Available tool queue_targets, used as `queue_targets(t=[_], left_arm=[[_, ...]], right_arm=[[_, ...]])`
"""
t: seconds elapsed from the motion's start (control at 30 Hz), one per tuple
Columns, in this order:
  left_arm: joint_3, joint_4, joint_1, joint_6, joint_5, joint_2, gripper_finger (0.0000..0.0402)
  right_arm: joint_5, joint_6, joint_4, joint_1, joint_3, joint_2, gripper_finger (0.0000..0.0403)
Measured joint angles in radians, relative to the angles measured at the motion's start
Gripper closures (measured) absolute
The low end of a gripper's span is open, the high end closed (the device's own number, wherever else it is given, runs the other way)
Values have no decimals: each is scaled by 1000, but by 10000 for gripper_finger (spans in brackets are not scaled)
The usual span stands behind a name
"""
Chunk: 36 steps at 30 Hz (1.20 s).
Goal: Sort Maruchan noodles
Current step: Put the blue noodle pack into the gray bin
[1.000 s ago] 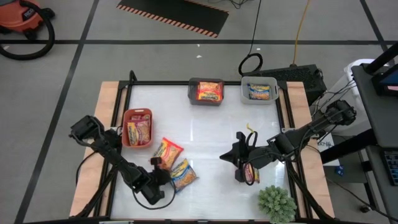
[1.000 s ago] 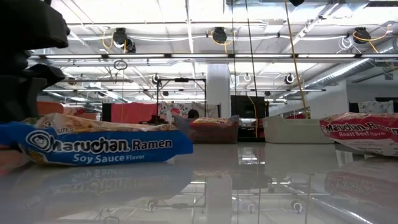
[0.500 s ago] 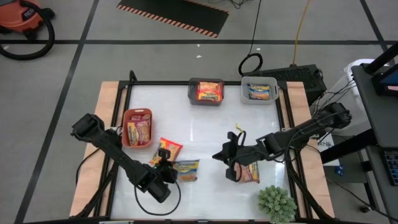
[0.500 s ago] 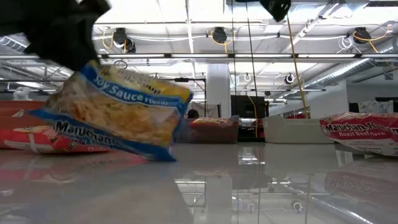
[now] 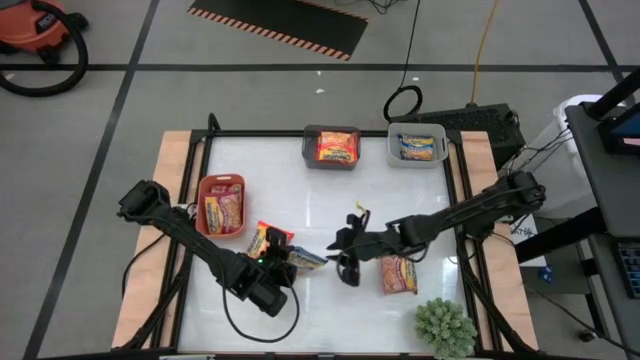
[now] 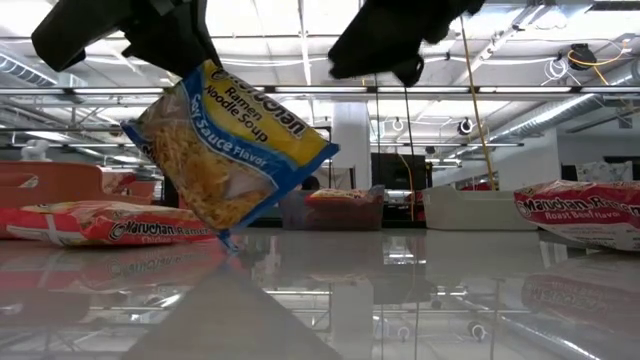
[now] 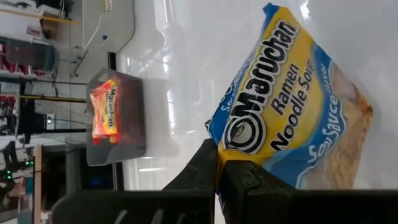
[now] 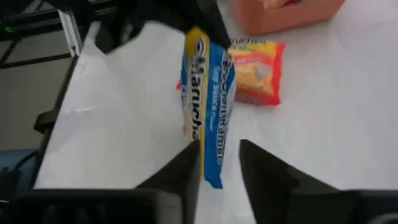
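I count at least seven noodle packs: one blue pack (image 5: 303,257) up in the air, one red pack (image 5: 268,239) and one pink pack (image 5: 398,273) on the table (image 5: 310,190), at least two inside the red bin, and one inside each other bin. I see three bins: red (image 5: 221,205), grey (image 5: 331,147) and white (image 5: 417,145). I see two arms and one green plant (image 5: 445,327).

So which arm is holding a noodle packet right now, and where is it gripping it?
The left gripper pinches the blue soy sauce packet by one edge, lifted off the table. The right gripper is open, holding nothing.

bare table centre (image 5: 320,200), bins (image 5: 331,146) along far edge
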Motion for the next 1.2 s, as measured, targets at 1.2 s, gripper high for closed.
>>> queue_targets(t=[1.2], left_arm=[[0,54,28,-18,8,0,398]], right_arm=[[-210,-46,285,-97,-1,265,209]])
